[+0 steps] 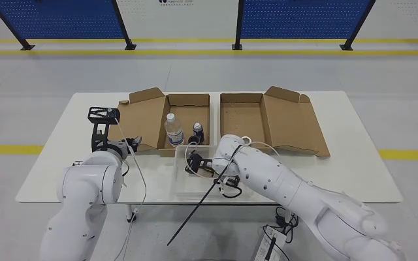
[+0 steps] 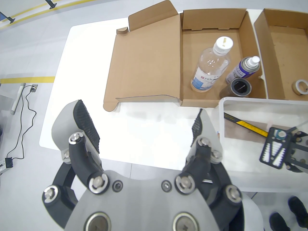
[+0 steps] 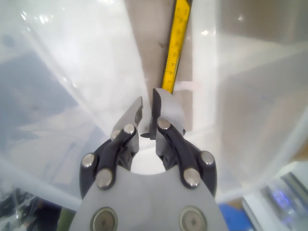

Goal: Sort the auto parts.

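The left gripper [image 2: 140,111] hangs released, its jaws spread wide with nothing between them, over bare table [image 2: 149,126]. Ahead of those jaws stands the left cardboard box [image 2: 209,20], its lid folded flat. Inside it are a clear bottle [image 2: 209,68], a spray can [image 2: 243,69] and a black cylinder [image 2: 240,88]; the cylinder is seen almost end-on, so its body is mostly hidden. Beyond them, the right cardboard box [image 2: 279,34] is cut off at the frame edge, as is a pale ring [image 2: 300,86] on its floor. To one side of the left jaws, the clear bin [image 2: 221,121] holds the yellow ruler [image 2: 243,123]. It lies slantwise on the bin's floor and runs up to the right gripper [image 2: 279,145], which is down inside the bin. In the right wrist view, the ruler [image 3: 176,37] stretches straight ahead of the right gripper [image 3: 148,97]. Its far end leaves the frame and its near end slips out of sight under the gripper, so whether the jaws are grasping it cannot be told. A grey-brown strip [image 3: 144,25] lies under the ruler, and what it is stays unclear through the hazy bin walls [image 3: 72,49]. From above, the arm and its cables cover much of the right gripper [image 1: 196,164].
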### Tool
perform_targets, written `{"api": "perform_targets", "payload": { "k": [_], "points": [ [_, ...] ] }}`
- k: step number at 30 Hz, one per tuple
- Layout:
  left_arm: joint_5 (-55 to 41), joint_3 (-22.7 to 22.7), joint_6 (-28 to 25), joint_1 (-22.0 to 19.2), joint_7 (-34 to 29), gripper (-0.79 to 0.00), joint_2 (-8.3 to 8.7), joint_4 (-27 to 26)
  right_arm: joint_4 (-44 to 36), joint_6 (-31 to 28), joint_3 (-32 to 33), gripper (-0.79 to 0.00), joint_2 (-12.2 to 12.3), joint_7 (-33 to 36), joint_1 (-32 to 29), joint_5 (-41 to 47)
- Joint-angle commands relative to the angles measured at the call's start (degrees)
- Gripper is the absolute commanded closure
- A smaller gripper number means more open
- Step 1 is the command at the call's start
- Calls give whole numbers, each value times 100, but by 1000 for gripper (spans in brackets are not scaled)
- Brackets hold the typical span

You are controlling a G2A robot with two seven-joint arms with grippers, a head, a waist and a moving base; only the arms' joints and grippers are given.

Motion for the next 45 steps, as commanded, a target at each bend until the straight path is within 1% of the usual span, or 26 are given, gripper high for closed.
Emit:
{"api": "perform_targets", "payload": {
  "k": [1, 6, 10, 20, 32, 45],
  "points": [
    [0, 0, 0, 0, 0, -785, 0, 0, 24, 6, 22, -215, -10, 38, 16, -32],
    [0, 0, 0, 0, 0, -785, 0, 0, 62, -27, 89, -277, -16, 103, 23, -93],
    [0, 0, 0, 0, 0, -785, 0, 0, 171, -62, 146, -296, -11, 81, -5, -134],
    [0, 0, 0, 0, 0, -785, 0, 0, 410, -218, 325, -296, -3, -32, -64, -88],
    [0, 0, 0, 0, 0, -785, 0, 0, 376, -369, 490, -342, 27, 90, -134, -36],
    [0, 0, 0, 0, 0, -785, 0, 0, 554, -510, 575, -342, 35, 157, -226, -9]
  ]
}}
